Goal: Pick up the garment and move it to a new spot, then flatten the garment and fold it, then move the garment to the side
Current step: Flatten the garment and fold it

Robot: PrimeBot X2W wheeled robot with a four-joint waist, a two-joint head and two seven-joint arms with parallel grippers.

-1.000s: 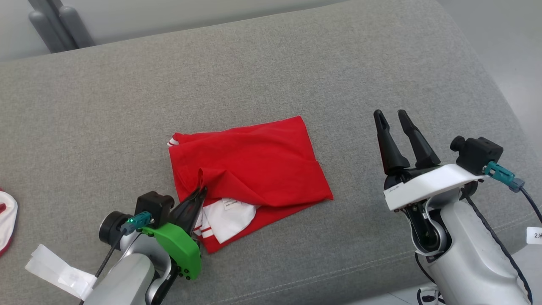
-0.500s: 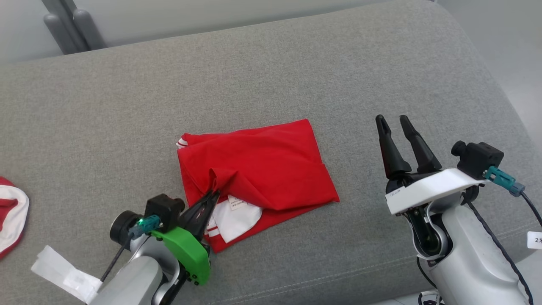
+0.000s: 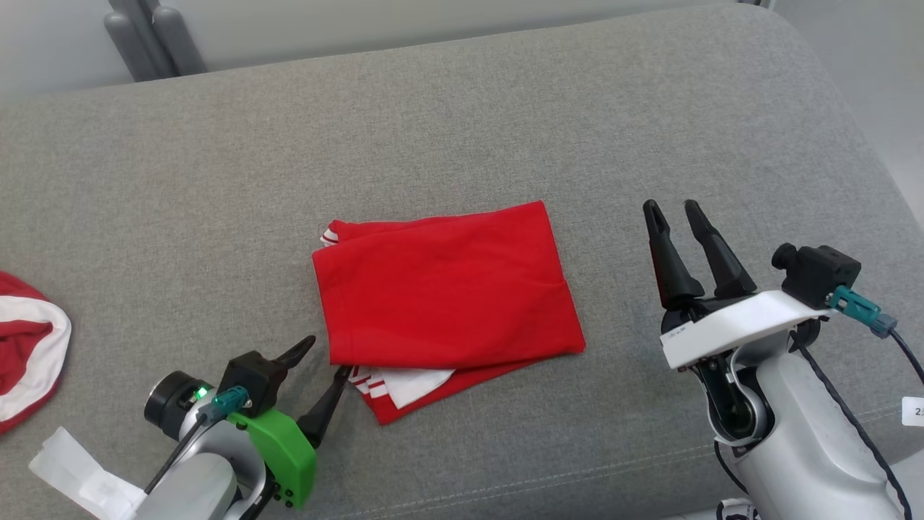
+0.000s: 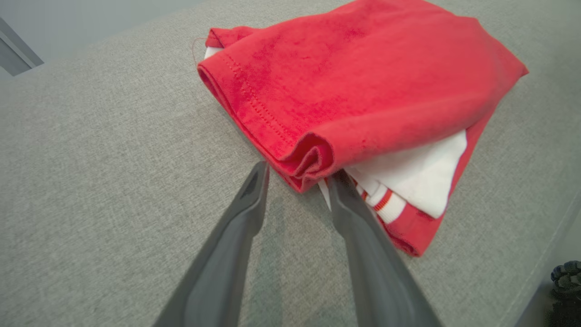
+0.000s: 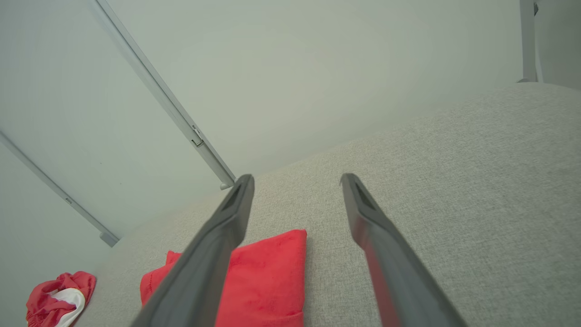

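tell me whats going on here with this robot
A two-armed robot is folding a red garment on a grey couch cushion. The garment lies folded in a rough rectangle, with white striped fabric peeking out at its near edge. The left gripper sits open at the garment's near left corner, holding nothing. The right gripper hovers open and empty off to the right.

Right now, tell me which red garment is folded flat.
The centre garment, beside the left gripper; the other garment, far left on the sofa, lies crumpled.
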